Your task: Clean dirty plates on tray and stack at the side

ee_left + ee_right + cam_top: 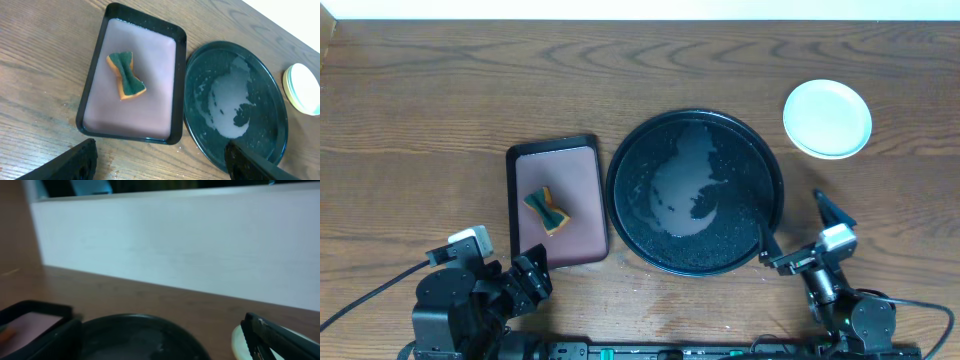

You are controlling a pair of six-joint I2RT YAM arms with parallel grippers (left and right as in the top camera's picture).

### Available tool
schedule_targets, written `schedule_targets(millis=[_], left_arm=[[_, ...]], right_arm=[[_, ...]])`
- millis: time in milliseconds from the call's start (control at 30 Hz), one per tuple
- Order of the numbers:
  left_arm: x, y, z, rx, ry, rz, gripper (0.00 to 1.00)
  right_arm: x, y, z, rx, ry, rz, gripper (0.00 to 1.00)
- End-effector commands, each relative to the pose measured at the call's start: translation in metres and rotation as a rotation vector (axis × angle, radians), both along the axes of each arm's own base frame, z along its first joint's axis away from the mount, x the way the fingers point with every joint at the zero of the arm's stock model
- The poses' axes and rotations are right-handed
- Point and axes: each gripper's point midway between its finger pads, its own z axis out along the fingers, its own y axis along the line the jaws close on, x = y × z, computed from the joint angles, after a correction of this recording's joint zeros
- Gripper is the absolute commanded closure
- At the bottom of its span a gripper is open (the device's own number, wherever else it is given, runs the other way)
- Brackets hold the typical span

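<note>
Plates (827,118) sit as one pale round pile in the upper right of the overhead frame, on the bare table (440,90) and apart from the tray (740,150), which holds no plate at all. By that, you seem to be at the close of the job, with only a tidy finish left. The left wrist view shows a yellowish rim under a paler top plate, but you cannot count the pile from here. Both arms sit low in the frame: the left gripper (532,275) below the maroon tray (575,180) with its jaws spread and empty, the right gripper (803,228) just off the lower right rim of the black tray, jaws also wide and holding nothing. If you check the pile, come at it from above and slowly; smooth, likely wet plates slide on each other, and a nudge at the edge could shift them. The black tray is glossy with a raised rim, carrying a cloudy film of water and scattered droplets. The sponge (548,210) is pinched at the waist like a bow, green scourer over orange foam, lying on the matte rectangular insert.
</note>
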Motion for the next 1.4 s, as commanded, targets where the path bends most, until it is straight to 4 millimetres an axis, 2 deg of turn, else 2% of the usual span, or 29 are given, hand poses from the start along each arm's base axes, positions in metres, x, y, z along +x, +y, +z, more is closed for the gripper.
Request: schedule_targets(millis=[0, 167, 233, 367, 800, 1367], left_arm=[[0.001, 0.000, -0.002, 0.014, 0.004, -0.011, 0.18], [0.001, 0.000, -0.001, 0.014, 0.003, -0.011, 0.18], [0.001, 0.000, -0.002, 0.014, 0.004, -0.011, 0.18], [0.001, 0.000, -0.002, 0.014, 0.004, -0.011, 0.18], [0.001, 0.000, -0.002, 0.014, 0.004, -0.011, 0.18], [0.001, 0.000, -0.002, 0.014, 0.004, -0.011, 0.18]], right_arm=[[0.002, -0.009, -0.005, -0.014, 0.013, -0.040, 0.01], [0.010, -0.028, -0.036, -0.018, 0.146, -0.133, 0.01], [0.009, -0.028, -0.051, -0.022, 0.206, -0.136, 0.01], [0.010, -0.030, -0.050, -0.022, 0.202, -0.147, 0.01], [0.014, -0.064, -0.055, -0.009, 0.227, -0.349, 0.01], [0.014, -0.063, -0.054, -0.013, 0.221, -0.339, 0.01]])
